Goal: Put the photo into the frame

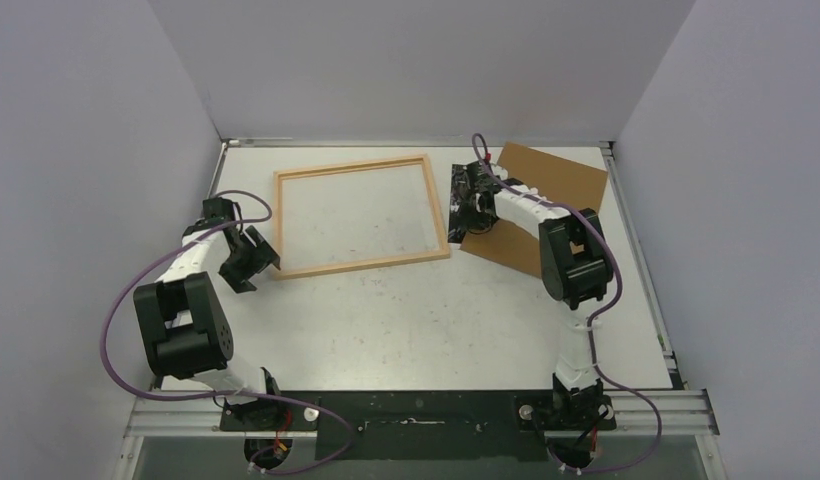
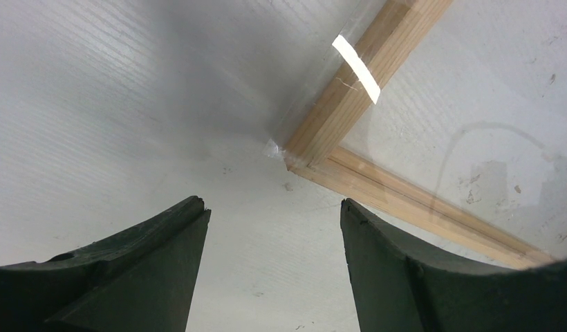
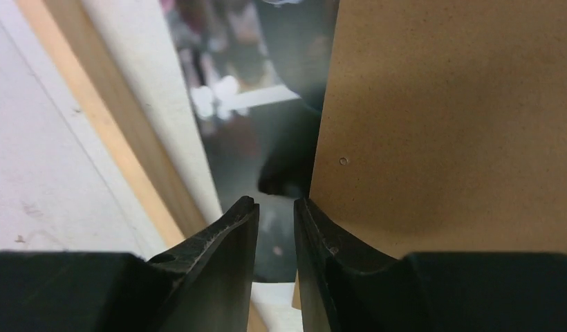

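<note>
The light-wood frame (image 1: pixel 364 264) lies flat in the middle of the table. Its near-left corner (image 2: pixel 336 131) sits just ahead of my left gripper (image 2: pixel 274 207), which is open over bare table and touches nothing. To the right of the frame's right rail (image 3: pixel 104 117) lies the glossy photo (image 3: pixel 246 104), dark and blurred, its right part covered by the brown backing board (image 3: pixel 447 124). My right gripper (image 3: pixel 276 200) hovers low over the photo's exposed strip at the board's edge. Its jaws stand a narrow gap apart with nothing between them.
The backing board (image 1: pixel 556 175) lies tilted at the back right, near the right wall. White walls close in the table on the left, back and right. A clear glinting strip (image 2: pixel 357 68) crosses the frame's left rail.
</note>
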Motion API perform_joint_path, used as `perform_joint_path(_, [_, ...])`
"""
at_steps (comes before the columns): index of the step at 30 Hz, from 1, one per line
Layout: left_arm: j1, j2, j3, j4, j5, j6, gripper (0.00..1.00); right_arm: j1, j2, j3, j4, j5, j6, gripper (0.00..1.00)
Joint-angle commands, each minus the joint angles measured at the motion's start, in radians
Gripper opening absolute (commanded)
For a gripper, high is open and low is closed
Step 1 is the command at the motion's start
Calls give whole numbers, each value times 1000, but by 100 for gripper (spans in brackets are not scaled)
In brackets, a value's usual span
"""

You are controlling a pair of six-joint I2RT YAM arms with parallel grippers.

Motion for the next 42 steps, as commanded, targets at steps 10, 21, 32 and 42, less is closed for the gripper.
perform_joint_path(10, [9, -128, 69, -64, -23, 25, 70, 15, -117, 22, -66, -155, -205, 55])
perform_joint_path(21, [9, -275, 142, -197, -94, 54, 91, 96, 12, 202, -218, 24, -391, 57])
perform_joint_path(32, [9, -332, 86, -200, -61, 18, 89, 113, 130, 296, -277, 8, -434, 52])
perform_joint_path(42, [60, -241, 87, -83, -24, 70, 82, 124, 77, 245, -261, 3, -397, 50])
